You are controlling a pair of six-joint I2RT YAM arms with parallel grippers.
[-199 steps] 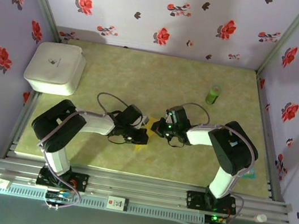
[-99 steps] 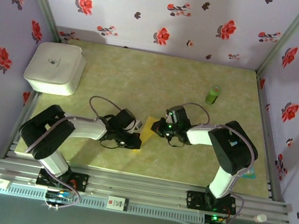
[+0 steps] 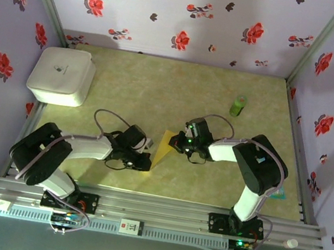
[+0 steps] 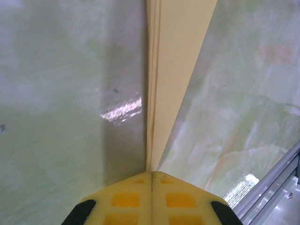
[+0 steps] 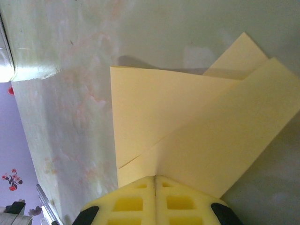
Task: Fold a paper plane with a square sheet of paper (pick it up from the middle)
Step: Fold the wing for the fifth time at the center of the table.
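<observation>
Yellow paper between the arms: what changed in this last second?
The left arm drew back toward the near-left, its left fingers shut on nothing and sliding along the yellow paper's fold, so more paper now shows between the arms. The right fingers stayed put, shut on the paper's other end. The green cylinder and white box did not move.

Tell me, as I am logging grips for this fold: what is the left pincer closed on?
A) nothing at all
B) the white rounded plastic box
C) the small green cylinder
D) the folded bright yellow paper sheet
A: in the left wrist view the left pincer has its tips pressed together, and the folded bright yellow paper sheet runs straight out from under them.
</observation>
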